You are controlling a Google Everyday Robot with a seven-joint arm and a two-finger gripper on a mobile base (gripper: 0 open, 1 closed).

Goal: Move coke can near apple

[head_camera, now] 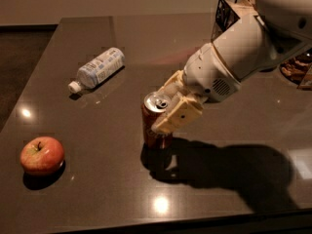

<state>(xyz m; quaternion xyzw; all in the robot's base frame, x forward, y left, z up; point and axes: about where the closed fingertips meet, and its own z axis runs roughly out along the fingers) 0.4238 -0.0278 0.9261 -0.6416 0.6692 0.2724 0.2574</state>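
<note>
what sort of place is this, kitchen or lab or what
Probably an office break area, though that's a guess: a dark polished table with a water bottle, an apple and a wire basket. The pincer grips the coke can mid-table.

Single view, high, angled down across table (pixel 97 189); near mid-frame, gripper (pixel 162 108) clasps coke can (pixel 150 130); arm (pixel 239 57) enters upper right.

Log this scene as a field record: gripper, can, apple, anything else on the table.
gripper: mid-table, shut on the coke can's upper part
coke can: upright, well to the right of the apple
apple: near the front left of the table, standing free
water bottle: lying on its side, behind the apple and left of the can
task status: can not yet near apple
</note>
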